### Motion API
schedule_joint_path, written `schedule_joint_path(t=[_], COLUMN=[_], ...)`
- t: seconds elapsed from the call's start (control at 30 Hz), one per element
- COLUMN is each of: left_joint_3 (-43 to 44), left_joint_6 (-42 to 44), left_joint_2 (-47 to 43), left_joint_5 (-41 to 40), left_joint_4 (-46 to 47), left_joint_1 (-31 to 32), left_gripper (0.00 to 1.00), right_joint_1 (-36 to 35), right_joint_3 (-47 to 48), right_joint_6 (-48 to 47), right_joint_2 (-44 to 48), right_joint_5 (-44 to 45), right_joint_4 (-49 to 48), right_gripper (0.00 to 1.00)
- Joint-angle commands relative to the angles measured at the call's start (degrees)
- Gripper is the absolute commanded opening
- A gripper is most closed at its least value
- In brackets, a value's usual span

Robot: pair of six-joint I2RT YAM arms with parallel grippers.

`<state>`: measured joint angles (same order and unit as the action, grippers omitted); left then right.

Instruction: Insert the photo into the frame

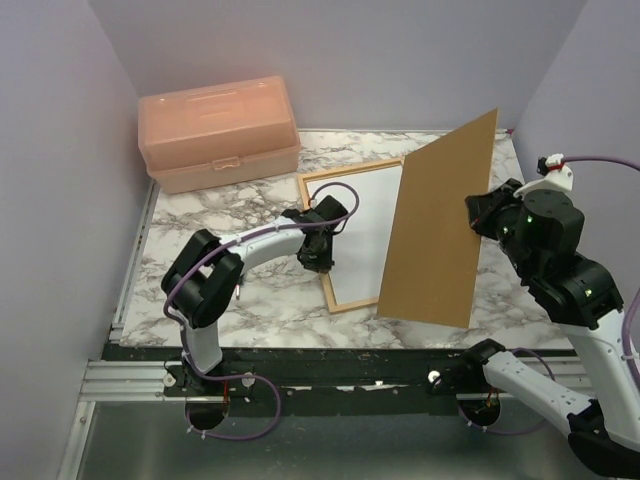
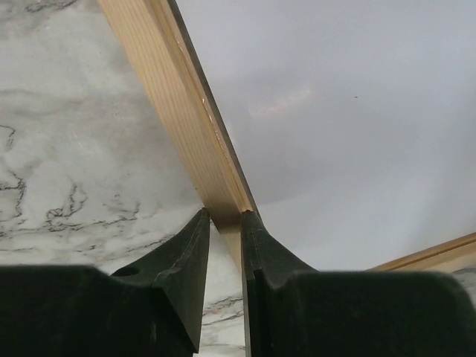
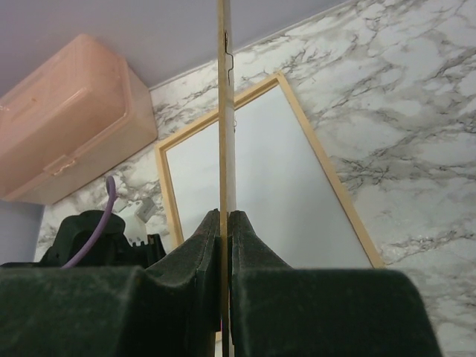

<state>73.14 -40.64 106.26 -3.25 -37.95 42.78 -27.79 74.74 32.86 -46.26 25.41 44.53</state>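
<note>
On the marble table (image 1: 230, 310), my left gripper (image 2: 224, 217) pinches one bar of the frame (image 2: 178, 111), photo (image 1: 365, 205) white-side-up inside; my right gripper (image 3: 225, 217) clamps the brown backing board (image 1: 440, 220) upright.

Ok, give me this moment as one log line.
left gripper: shut on frame side bar | right gripper: holding backing board upright above frame | photo: white side up inside frame
</note>
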Motion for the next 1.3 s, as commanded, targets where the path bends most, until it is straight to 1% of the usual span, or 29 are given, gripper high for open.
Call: schedule_joint_path(t=[0.0,0.17,0.2,0.23,0.3,0.33,0.37,0.4,0.43,0.5,0.6,0.67,0.7,0.8,0.87,0.93,1.1,1.27], left_joint_3=[-9.51,-18.99,-20.9,-22.19,-24.45,-25.39,-26.14,-26.68,-27.1,-27.48,-27.83,-28.04,-28.22,-28.73,-29.31,-29.95,-31.32,-32.7], left_joint_6=[3.61,3.66,3.21,2.62,1.19,0.43,-0.29,-0.97,-1.48,-2.45,-2.93,-2.88,-2.82,-2.21,-1.83,-1.54,-0.69,-3.06], left_joint_2=[-2.67,-9.09,-10.41,-11.91,-14.68,-15.81,-16.8,-17.48,-17.74,-17.43,-15.69,-14.66,-14.31,-14.22,-15.05,-16.08,-18.75,-19.83], left_joint_5=[-1.67,-1.47,-1.06,-0.76,0.53,1.19,2.19,2.94,3.18,4.81,4.48,4.03,3.74,3.69,2.03,1.76,0.88,0.35], left_joint_4=[-1.88,1.28,1.84,2.19,3.35,4.18,5.05,6.21,7.0,8.31,8.91,9.15,9.13,8.72,8.6,8.61,8.85,7.45], left_joint_1=[0.24,0.81,0.81,0.81,0.81,0.81,0.81,0.81,0.81,0.81,0.95,1.06,1.24,1.89,2.28,2.76,4.77,5.31], left_gripper=[0.0,0.0,0.01,0.05,0.24,0.37,0.47,0.53,0.57,0.58,0.56,0.52,0.48,0.3,0.18,0.13,0.04,0.03], right_joint_1=[-0.11,-0.15,-0.16,-0.16,-0.15,-0.15,-0.11,-0.15,-0.14,-0.16,-0.16,-0.14,-0.16,-0.15,-0.16,-0.16,-0.15,-0.16], right_joint_3=[-0.94,-2.12,-2.38,-2.7,-3.25,-3.43,-3.63,-3.75,-3.75,-3.65,-3.6,-3.64,-3.7,-3.81,-3.81,-3.97,-4.34,-4.84], right_joint_6=[2.52,3.07,3.24,3.27,3.61,3.81,3.82,3.94,3.99,4.03,4.0,4.03,3.97,3.88,3.8,3.84,3.89,4.02], right_joint_2=[0.29,-0.06,-0.18,-0.21,-0.3,-0.37,-0.48,-0.5,-0.61,-0.84,-0.72,-0.47,-0.37,-0.1,0.01,0.12,-0.54,-1.35], right_joint_5=[-2.45,-3.66,-3.91,-4.2,-4.6,-4.92,-5.27,-5.41,-5.58,-5.88,-6.18,-6.12,-6.09,-5.88,-5.66,-5.66,-6.65,-7.74], right_joint_4=[-6.33,-7.16,-7.29,-7.58,-7.88,-8.12,-8.28,-8.49,-8.49,-8.51,-8.5,-8.3,-8.26,-8.03,-7.96,-7.96,-8.3,-8.75], right_gripper=[0.01,0.01,0.01,0.01,0.01,0.01,0.0,0.01,0.01,0.01,0.01,0.01,0.01,0.01,0.01,0.01,0.01,0.01])
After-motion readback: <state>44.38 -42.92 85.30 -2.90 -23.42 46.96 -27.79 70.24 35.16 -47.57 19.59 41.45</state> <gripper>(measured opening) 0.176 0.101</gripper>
